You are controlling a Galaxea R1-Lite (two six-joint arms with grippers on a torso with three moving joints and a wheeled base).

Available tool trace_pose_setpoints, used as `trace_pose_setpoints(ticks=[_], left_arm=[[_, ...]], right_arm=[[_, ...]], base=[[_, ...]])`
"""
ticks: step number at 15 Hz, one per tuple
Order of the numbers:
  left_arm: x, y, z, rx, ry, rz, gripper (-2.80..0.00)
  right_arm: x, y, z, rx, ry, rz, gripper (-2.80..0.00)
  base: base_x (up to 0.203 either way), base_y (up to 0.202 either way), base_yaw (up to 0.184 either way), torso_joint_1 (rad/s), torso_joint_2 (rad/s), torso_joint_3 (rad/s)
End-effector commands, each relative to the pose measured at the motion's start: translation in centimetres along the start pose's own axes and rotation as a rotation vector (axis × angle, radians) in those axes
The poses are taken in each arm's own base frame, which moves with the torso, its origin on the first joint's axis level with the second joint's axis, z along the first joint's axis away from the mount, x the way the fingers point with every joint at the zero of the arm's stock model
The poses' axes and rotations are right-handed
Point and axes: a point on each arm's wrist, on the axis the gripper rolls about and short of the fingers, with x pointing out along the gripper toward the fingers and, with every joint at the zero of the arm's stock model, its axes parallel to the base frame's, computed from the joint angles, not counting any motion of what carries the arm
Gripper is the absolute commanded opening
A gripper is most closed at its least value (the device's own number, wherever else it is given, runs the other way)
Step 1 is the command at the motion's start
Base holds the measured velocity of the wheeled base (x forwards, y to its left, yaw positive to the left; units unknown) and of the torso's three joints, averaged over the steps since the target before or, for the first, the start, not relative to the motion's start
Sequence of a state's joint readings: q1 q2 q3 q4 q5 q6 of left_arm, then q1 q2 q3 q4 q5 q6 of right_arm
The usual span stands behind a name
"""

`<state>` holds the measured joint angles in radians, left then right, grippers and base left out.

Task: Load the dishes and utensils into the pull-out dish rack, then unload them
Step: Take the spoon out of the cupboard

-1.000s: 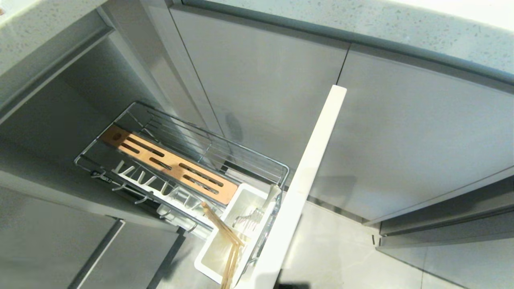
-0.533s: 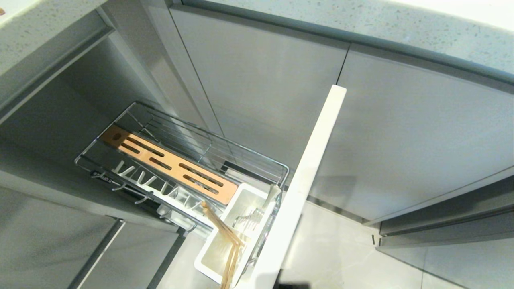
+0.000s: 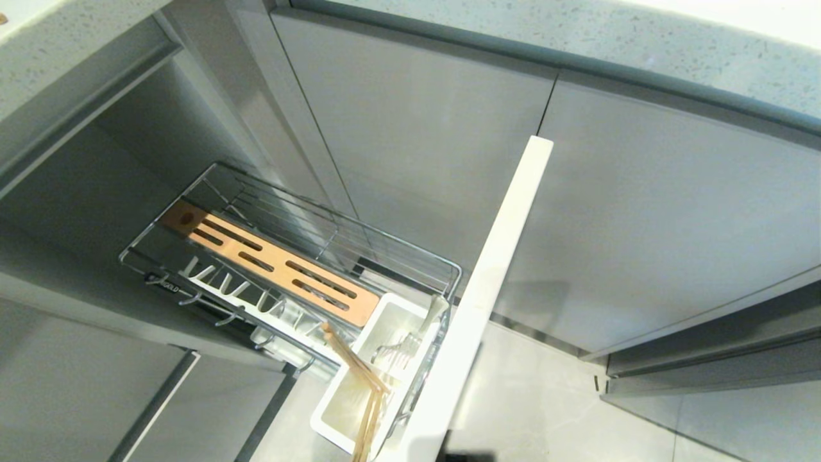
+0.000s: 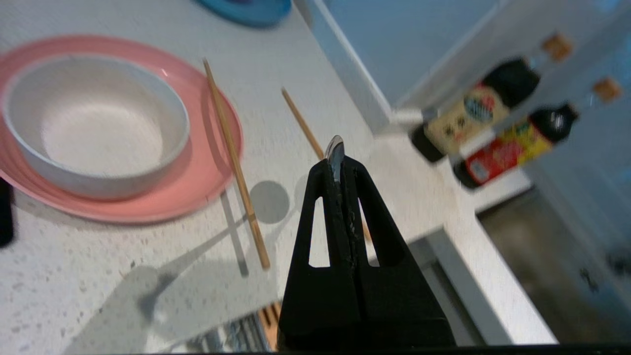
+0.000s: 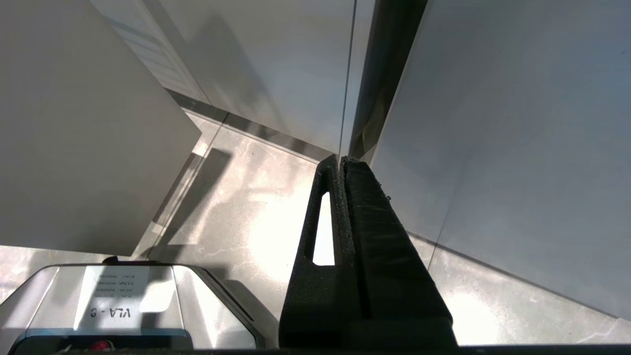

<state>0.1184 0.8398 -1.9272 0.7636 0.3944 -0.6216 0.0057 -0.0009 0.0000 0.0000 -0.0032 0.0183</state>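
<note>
Two black fingers of my left gripper are pressed together on a silver spoon, only its tip showing past them, above the counter. Beyond the jaws lie two chopsticks, one resting on the pink plate that carries the white bowl. With so thin a pinch, the spoon could twist or slip out during a swing. My right gripper hangs closed, empty, near the floor. The dish rack stands pulled out, with utensils in its tub.

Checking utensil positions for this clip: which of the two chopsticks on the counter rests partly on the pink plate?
The chopstick nearer the white bowl: its upper end overlaps the pink plate's rim. The other chopstick lies wholly on the counter.
</note>
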Motion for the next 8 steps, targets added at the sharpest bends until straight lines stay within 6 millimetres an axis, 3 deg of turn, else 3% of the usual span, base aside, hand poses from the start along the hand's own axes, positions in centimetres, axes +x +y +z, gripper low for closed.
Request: trace_pose_setpoints(ticks=[1,8], left_arm=[[0.3,-0.2,0.2,-0.018,-0.057,0.032,-2.8],[3.3,-1.0,0.1,-0.093,-0.317,0.198,-2.8]], right_arm=[[0.0,0.0,0.0,0.0,0.002,0.0,-2.8],[0.0,0.0,0.0,0.0,0.002,0.0,-2.8]], base=[[0.0,0.0,0.0,0.0,0.0,0.0],[0.0,0.0,0.0,0.0,0.0,0.0]])
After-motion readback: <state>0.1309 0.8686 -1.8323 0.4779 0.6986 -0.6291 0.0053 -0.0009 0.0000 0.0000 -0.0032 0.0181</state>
